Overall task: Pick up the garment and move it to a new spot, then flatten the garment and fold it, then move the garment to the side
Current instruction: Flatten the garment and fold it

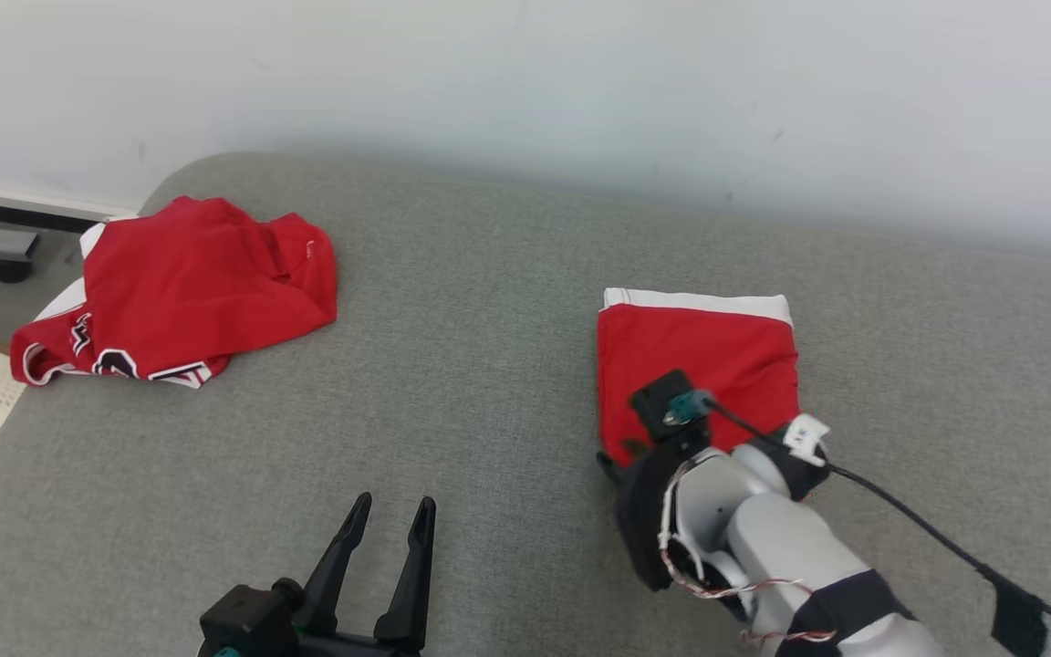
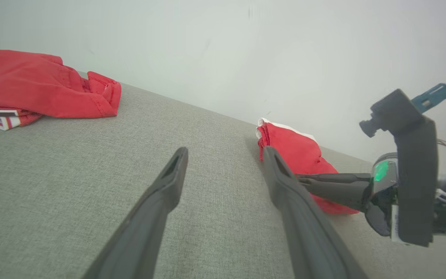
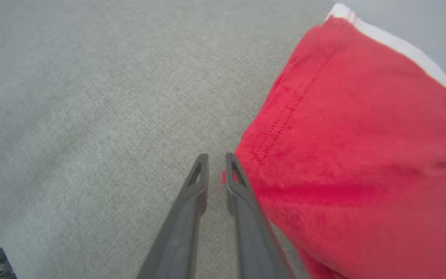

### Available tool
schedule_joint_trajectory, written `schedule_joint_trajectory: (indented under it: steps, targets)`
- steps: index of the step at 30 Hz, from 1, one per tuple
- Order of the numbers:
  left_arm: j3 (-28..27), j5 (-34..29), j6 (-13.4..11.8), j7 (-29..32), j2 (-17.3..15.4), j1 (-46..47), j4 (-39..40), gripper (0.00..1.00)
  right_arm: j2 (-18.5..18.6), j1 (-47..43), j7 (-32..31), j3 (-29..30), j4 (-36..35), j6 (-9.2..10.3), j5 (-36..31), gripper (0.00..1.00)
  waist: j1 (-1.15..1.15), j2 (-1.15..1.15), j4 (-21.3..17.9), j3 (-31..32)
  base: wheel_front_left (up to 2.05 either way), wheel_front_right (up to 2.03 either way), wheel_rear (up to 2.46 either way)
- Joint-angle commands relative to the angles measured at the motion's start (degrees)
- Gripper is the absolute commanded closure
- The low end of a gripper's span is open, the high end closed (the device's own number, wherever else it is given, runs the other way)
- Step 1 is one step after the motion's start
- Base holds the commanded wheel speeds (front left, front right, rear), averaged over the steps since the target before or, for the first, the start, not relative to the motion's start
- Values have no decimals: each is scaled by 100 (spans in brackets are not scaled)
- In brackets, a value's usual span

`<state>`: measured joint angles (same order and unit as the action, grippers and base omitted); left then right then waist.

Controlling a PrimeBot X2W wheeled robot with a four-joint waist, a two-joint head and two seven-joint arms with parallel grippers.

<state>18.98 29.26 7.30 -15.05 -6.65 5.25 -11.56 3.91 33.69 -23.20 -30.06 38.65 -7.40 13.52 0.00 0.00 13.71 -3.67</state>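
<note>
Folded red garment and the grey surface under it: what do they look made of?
Folded red garment: soft matte fabric, probably a knit jersey; a stitched hem line and a white edge band show. Grey surface: matte woven upholstery cloth, likely; crosshatch weave visible.

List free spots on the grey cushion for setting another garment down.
Widest bare stretch: grey cushion between crumpled red jersey and folded red garment, ahead of the left tool. Also bare right of that garment. Crowded at its near-left corner, by the right tool.
</note>
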Motion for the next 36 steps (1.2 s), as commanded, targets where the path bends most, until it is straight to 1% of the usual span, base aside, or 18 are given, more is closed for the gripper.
schedule_joint_trajectory:
  steps: [1, 3, 4, 9, 12, 17, 20, 24, 28, 32, 36]
  targets:
    - [1, 21, -17, -20, -26, -67, 29, 0, 77, -134, 95, 147, -115, -15, -74, 0, 0, 0, -94, 51, 0, 0, 0]
    - [3, 16, -16, -20, -30, -78, 44, 0, 95, -212, 261, 470, -330, -15, -174, 0, 0, 0, -141, 86, 0, 0, 0]
    - [3, 16, -16, -20, -30, -78, 44, 0, 95, -212, 261, 470, -330, -15, -174, 0, 0, 0, -141, 86, 0, 0, 0]
    - [-76, -16, -55, -20, -67, -197, 100, 0, 23, -812, 889, 1609, -1037, -15, -410, 0, 0, 0, -281, 212, 0, 0, 0]
    - [-197, -50, -69, -20, -92, -264, 182, 0, -56, -1370, 1239, 2129, -1547, -15, -563, 0, 0, 0, -398, 281, 0, 0, 0]
    - [-474, -156, -73, -20, -129, -474, 330, 0, -93, -2279, 1853, 2639, -2283, -15, -711, 0, 0, 0, -691, 356, 0, 0, 0]
    - [-693, -216, -62, -20, -111, -594, 408, 0, -101, -2683, 2328, 2793, -2601, -15, -602, 0, 0, 0, -867, 415, 0, 0, 0]
    - [-1044, -275, -42, -20, -23, -780, 491, 0, -98, -3054, 2942, 3006, -2750, -15, -366, 0, 0, 0, -1085, 470, 0, 0, 0]
    - [-1309, -331, -31, -20, 34, -896, 494, 0, -100, -3275, 3382, 3052, -2661, -15, -157, 0, 0, 0, -1206, 526, 0, 0, 0]
    - [-1511, -436, 4, -20, 68, -934, 485, 0, -102, -3373, 3599, 3119, -2463, -15, -88, 0, 0, 0, -1309, 553, 0, 0, 0]
    - [-1605, -575, 25, -20, 102, -1016, 380, 0, -103, -3335, 3624, 3198, -2133, -15, 66, 0, 0, 0, -1383, 557, 0, 0, 0]
